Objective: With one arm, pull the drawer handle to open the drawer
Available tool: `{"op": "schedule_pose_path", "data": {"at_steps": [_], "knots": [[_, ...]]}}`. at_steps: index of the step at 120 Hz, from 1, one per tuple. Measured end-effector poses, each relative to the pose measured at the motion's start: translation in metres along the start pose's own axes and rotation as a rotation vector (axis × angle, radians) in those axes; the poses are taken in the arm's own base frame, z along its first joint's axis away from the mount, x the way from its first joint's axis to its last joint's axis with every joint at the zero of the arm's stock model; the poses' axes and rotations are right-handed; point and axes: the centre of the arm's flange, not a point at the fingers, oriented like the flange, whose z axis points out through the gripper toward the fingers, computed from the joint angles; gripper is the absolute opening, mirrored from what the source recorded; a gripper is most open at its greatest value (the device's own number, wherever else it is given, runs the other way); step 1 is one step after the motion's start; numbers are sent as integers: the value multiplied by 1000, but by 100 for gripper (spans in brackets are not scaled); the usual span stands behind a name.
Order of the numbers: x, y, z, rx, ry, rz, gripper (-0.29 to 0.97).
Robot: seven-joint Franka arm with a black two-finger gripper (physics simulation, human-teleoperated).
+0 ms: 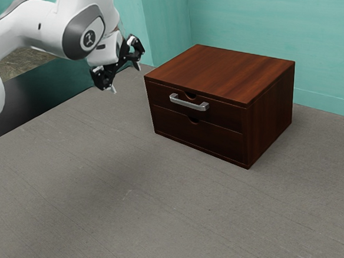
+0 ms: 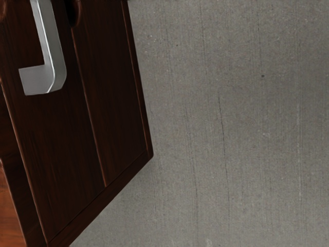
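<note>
Off at nine o'clock from the cabinet (image 1: 235, 71), the tool (image 1: 126, 78) hangs spread wide and empty above the floor (image 1: 126, 191), well apart from the handle (image 1: 188, 102) on the shut top drawer (image 1: 223, 113).

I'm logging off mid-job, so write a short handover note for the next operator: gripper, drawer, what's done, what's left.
Gripper: open, empty, in the air off the cabinet's corner at the exterior view's left, touching nothing.
Handle: on the top drawer, untouched. The drawer front looks flush, so shut.
Done: nothing yet.
Left: reach the handle, close on it, pull the drawer out.
</note>
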Motion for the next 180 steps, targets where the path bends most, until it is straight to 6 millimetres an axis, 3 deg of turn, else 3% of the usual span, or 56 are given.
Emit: {"op": "schedule_pose_path", "data": {"at_steps": [26, 51, 73, 88, 110, 128, 155, 180], "knots": [[21, -10, 9, 20, 16, 40, 68], [32, -10, 38, 3, 31, 61, 68], [45, -17, 40, 31, 38, 83, 68], [58, -22, 53, 32, 51, 102, 68], [68, -27, 52, 48, 62, 119, 68], [84, -31, 65, 42, 83, 141, 68], [88, -33, 73, 43, 85, 147, 49], [97, -41, 73, 74, 88, 160, 43]]}}
